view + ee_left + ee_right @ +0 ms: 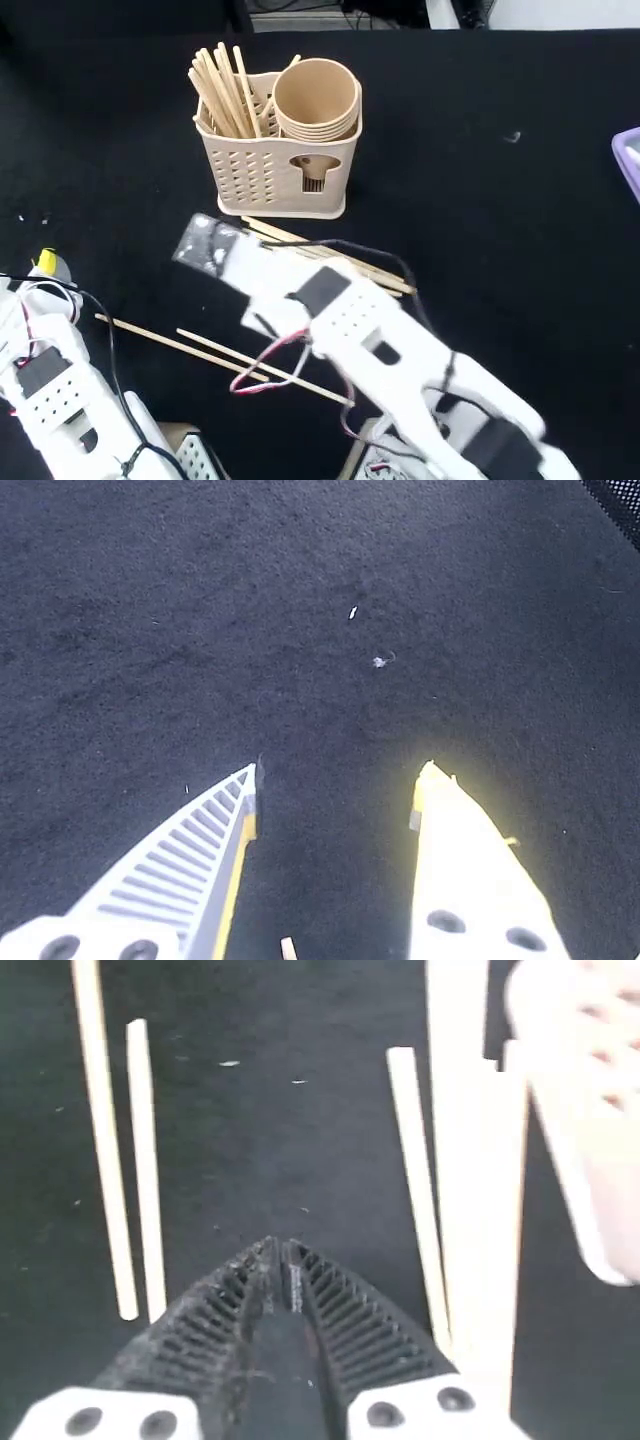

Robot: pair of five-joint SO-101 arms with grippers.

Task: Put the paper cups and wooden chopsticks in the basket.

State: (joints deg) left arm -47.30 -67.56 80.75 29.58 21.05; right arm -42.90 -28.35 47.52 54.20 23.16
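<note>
While the right tool [283, 1248], closed and empty, hovers over loose pale wooden chopsticks [150, 336] on the black desk [500, 250] near the beige perforated plastic basket [275, 172] holding stacked brown paper cups [316, 98], descending like this may scatter them; the left tool [340, 780] gapes wide.

Black, cloth-covered counter [520, 300]. Carries a beige slotted basket [270, 180], upright, toward the far middle. Just in front of the basket, a loose bundle of chopsticks [272, 233] lying flat, slanting toward the near right, one end close to the basket's foot. Nearer the front edge, apart from the bundle, a pair of chopsticks [150, 337] side by side, almost parallel, slanted the same way. At the right edge, a purple object [628, 160], cut off. Here and there on the cloth, small white specks [512, 137].
</note>
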